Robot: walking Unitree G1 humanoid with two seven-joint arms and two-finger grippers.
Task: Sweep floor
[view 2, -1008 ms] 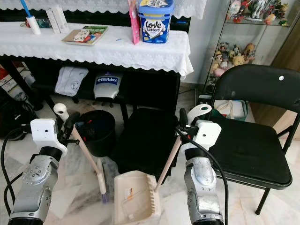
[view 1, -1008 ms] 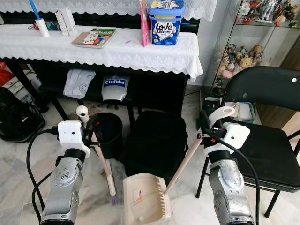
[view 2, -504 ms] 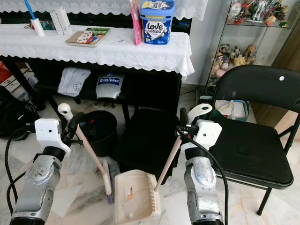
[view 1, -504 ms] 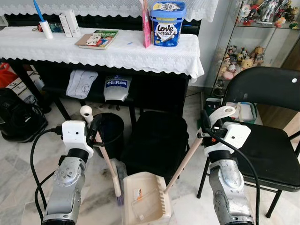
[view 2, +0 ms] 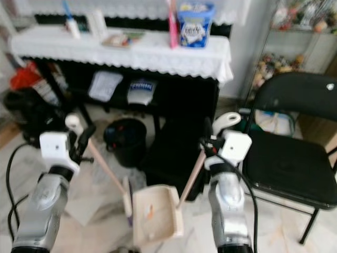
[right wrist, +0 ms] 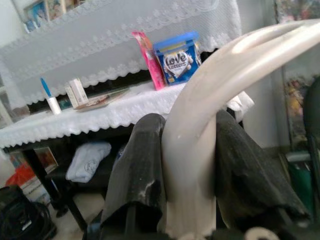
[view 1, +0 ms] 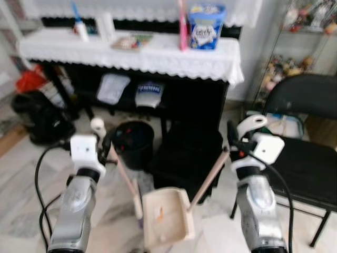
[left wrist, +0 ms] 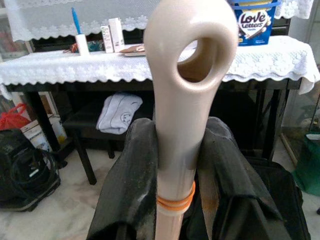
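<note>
My left gripper point(view 1: 107, 150) is shut on the beige handle of a small broom point(view 1: 125, 182), whose brush end points down at the marble floor point(view 1: 31, 179). In the left wrist view the looped handle end point(left wrist: 189, 75) stands up between the black fingers point(left wrist: 137, 175). The right gripper point(view 1: 233, 146) is shut on the long handle point(view 1: 210, 176) of a beige dustpan point(view 1: 166, 216), which sits low between my arms, just right of the brush. The right wrist view has that curved handle top point(right wrist: 200, 125) clamped between the fingers point(right wrist: 145, 165).
A black bin point(view 1: 132, 142) and a black bag point(view 1: 192, 155) stand ahead under a table with a white lace cloth point(view 1: 131, 52). A black folding chair point(view 1: 308, 158) is close on the right. A black vacuum cleaner stands at the left.
The whole picture has shifted and blurred, so the camera has moved; the table now looks farther off. Both grippers still hold broom and dustpan as before.
</note>
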